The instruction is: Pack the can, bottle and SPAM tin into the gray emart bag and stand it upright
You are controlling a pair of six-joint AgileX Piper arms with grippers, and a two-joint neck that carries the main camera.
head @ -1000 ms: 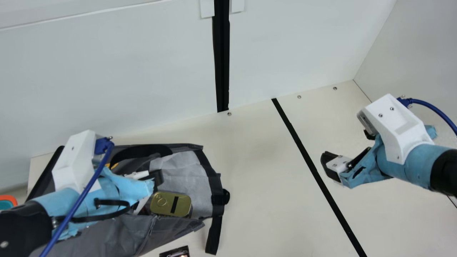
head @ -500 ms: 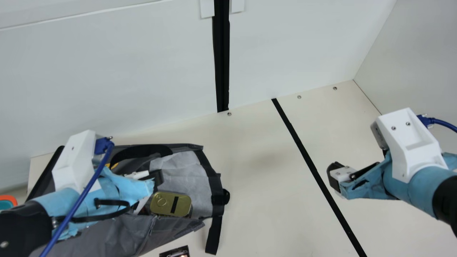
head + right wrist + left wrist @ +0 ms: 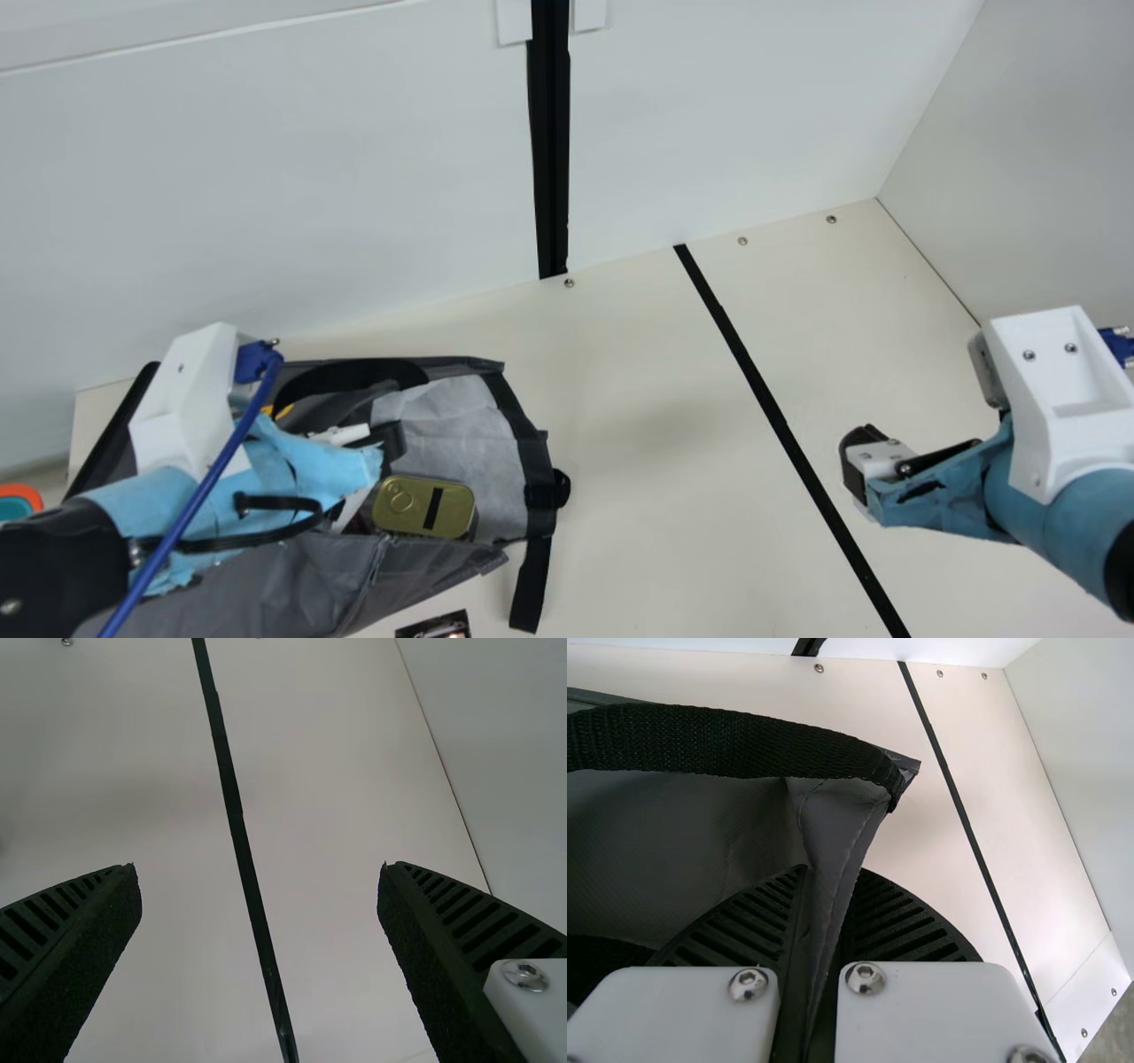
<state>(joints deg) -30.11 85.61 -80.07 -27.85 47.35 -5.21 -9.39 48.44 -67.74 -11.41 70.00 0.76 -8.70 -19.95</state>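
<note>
Since my left gripper (image 3: pixel 310 461), clamped on the gray emart bag (image 3: pixel 266 576), kinda blocks its insides, I can't see everything; SPAM tin (image 3: pixel 425 507) is in the mouth, then cream table (image 3: pixel 656 461), black strip (image 3: pixel 780 425), wide-open right gripper (image 3: pixel 877 461), pale side wall (image 3: pixel 1045 177).

Left tool (image 3: pixel 332 465) clamped closed, seemingly angled down; right tool (image 3: pixel 881 465) spread wide.

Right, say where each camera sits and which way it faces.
Main view: on the neck, looking down at table and gray bag; left arm, right arm show.
Left wrist view: on that wrist, facing past left gripper, shut on gray bag.
Right wrist view: on that wrist, facing table past open right gripper.
All share the black line.
</note>
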